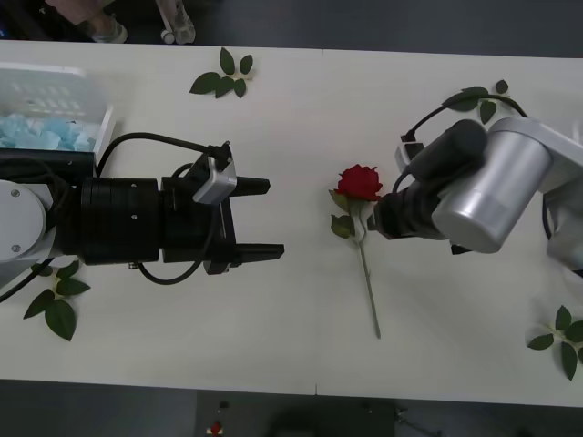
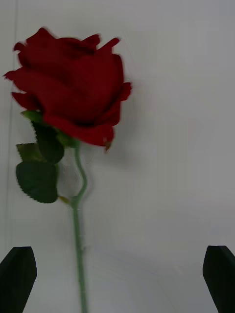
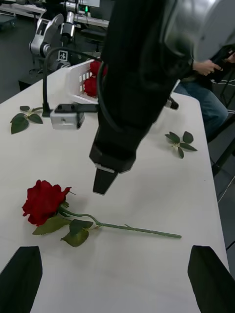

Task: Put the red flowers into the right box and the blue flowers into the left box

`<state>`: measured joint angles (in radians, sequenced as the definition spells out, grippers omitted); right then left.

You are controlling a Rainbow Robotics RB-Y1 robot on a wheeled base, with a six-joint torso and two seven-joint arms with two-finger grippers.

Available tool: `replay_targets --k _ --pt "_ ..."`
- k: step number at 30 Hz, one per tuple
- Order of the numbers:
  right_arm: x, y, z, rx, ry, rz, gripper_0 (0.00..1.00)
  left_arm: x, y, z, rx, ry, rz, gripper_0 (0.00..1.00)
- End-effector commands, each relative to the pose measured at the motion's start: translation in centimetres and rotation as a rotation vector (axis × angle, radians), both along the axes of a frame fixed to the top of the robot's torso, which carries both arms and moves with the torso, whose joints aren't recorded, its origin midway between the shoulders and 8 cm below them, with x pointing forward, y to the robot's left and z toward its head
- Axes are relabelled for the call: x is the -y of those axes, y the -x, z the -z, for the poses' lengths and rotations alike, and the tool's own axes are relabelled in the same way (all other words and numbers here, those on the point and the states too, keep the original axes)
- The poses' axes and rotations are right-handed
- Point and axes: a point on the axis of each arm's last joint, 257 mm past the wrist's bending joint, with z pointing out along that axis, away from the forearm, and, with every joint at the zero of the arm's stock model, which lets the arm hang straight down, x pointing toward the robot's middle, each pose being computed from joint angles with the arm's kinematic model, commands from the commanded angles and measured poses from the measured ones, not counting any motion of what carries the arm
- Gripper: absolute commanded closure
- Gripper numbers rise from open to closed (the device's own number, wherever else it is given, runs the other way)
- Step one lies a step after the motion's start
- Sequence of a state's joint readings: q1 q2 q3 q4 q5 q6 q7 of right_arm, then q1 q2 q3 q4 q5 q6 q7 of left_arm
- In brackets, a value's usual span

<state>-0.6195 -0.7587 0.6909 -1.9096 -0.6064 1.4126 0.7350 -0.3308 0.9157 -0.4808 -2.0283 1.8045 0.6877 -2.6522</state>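
Front view: we see one red rose point(image 1: 360, 182) lying flat on the white surface point(image 1: 301, 319), near its middle, head toward the far edge and stem point(image 1: 368, 287) running back toward the near edge. Our right end effector point(image 1: 375, 217) sits just beside the stem below the head; in the right wrist view its two black fingertips point(image 2: 17, 279) stand wide apart with the rose point(image 2: 73, 95) between and beyond them — not touching. From the left wrist view one black finger point(image 3: 105, 180) of the right end effector points down above the surface, close to the rose point(image 3: 44, 201).

Our left end effector point(image 1: 258, 217) hovers to the left of the rose, well apart from it, fingers spread and empty.

The white slotted basket point(image 1: 50, 86) at the far left holds light-blue flowers point(image 1: 41, 132). In the left wrist view a white box point(image 3: 81, 78) on the far side holds red flowers point(image 3: 93, 80).

Loose leaf sprigs point(image 1: 223, 77) lie scattered about the surface.
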Motion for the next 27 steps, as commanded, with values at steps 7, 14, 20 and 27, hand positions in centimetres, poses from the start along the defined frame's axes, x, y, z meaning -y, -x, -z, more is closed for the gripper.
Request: replay_targets --k 7,14,20,27 --pt "-4.7 -2.3 2.3 0.044 0.001 0.065 0.0 0.2 0.3 -1.3 0.039 0.005 0.014 0.14" --pt "-4.9 -4.5 4.5 0.053 0.011 0.106 0.0 0.2 0.3 -1.3 0.039 0.005 0.014 0.13" --pt "-4.4 -5.1 5.7 0.048 0.019 0.117 0.0 0.2 0.3 -1.3 0.039 0.005 0.014 0.13" --pt "-4.6 -5.3 6.6 0.034 0.024 0.119 0.3 0.2 0.3 -1.3 0.039 0.005 0.014 0.14"
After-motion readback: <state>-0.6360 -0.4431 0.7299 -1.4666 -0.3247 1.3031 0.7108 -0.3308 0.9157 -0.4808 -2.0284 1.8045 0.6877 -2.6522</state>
